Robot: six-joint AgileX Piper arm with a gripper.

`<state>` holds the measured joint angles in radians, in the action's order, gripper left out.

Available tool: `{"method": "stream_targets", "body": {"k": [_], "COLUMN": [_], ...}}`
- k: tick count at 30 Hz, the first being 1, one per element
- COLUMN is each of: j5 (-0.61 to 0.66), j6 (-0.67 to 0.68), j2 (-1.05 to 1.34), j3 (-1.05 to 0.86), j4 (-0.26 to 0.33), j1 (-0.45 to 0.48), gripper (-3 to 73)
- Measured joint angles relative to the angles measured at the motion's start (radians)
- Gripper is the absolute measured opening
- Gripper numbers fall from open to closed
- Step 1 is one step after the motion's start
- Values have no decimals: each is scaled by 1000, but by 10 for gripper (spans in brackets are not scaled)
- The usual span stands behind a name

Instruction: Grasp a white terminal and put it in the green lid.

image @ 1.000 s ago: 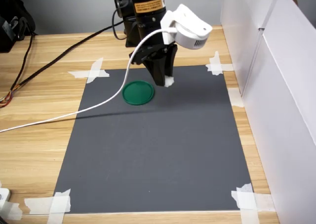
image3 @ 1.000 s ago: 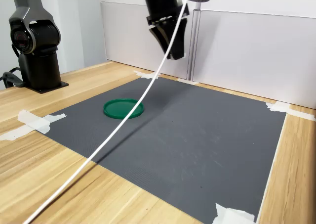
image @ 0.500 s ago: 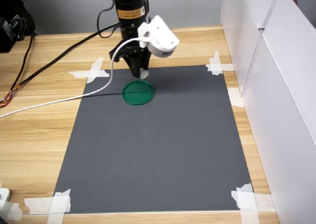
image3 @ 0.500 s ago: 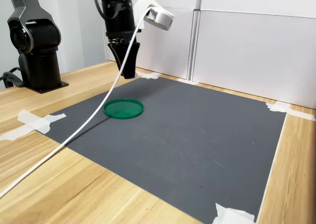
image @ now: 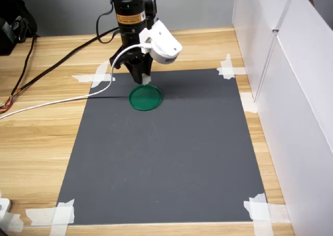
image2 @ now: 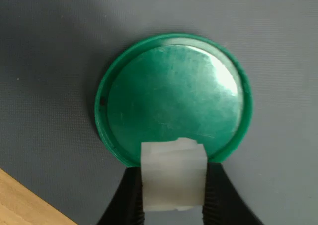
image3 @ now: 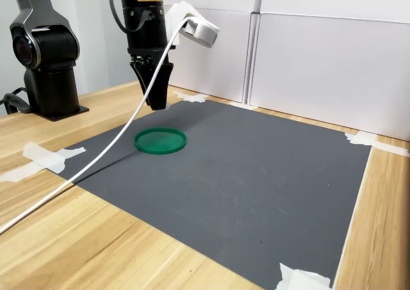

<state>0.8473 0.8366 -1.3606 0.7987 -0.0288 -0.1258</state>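
Above the green lid [image2: 174, 96], at its 6 o'clock rim in the wrist view, the fingers [image2: 128, 200] pinch the white terminal [image2: 173, 175] by two opposite faces. It looks light, rigid, probably slick; that flat-sided grip suits it.

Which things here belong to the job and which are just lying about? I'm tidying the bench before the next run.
Job: white terminal, held in the gripper; green lid.

Part of the setup, not lying about: grey mat, tape strips, white cable, white partition.
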Motion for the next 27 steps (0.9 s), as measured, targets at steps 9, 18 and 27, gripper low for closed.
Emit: {"method": "stream_targets", "body": {"k": [9, 18, 27], "j5": [-60, -80, -80], "j6": [-29, -33, -36], "j2": [-66, -77, -77], "j3": [-20, -21, -22], "j4": [-59, -69, -69], "j1": [0, 1, 1], "gripper": [269, 269, 464]}}
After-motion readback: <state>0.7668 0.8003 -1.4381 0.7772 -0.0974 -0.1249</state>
